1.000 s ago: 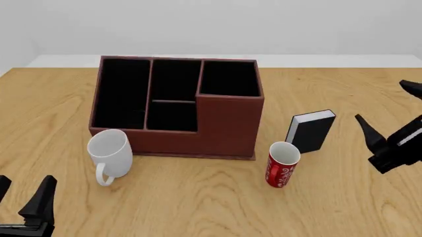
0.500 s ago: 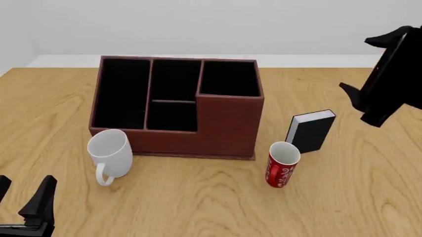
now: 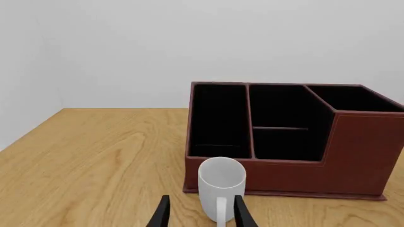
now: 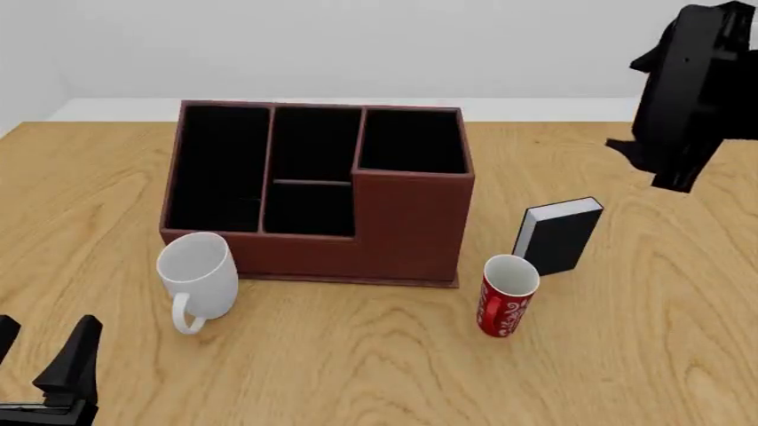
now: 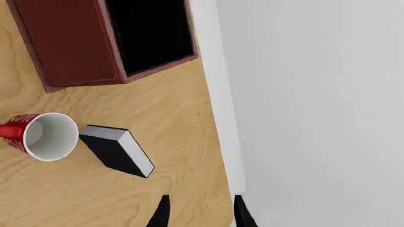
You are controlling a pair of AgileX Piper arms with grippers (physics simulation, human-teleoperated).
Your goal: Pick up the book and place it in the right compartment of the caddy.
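Over the last second the right pincer (image 4: 663, 146) has climbed from low beside the desk's right edge to high above the far right of the desk (image 4: 355, 355), and it now hangs over and a little beyond the book (image 4: 559, 235), tipped so that its wrist camera looks down on that book. I judge this to be the approach for the pick, with the grasp itself not yet begun; nothing is held. In the right wrist view the two finger tips stand apart with bare desk and wall between them, so the jaws look parted to a moderate width, though the front view shows the pincer only as a dark mass and I cannot confirm the gap there. The left pincer (image 4: 48, 373) has not moved from the near left corner, its fingers apart and empty, with the white mug (image 4: 197, 277) ahead of it. The book stands upright on the desk, black cover, white page edges on top, leaning slightly, just behind the red mug (image 4: 507, 295) and to the right of the caddy (image 4: 409, 231), apart from it. The right compartment (image 4: 413, 142) is open and nothing shows inside it.
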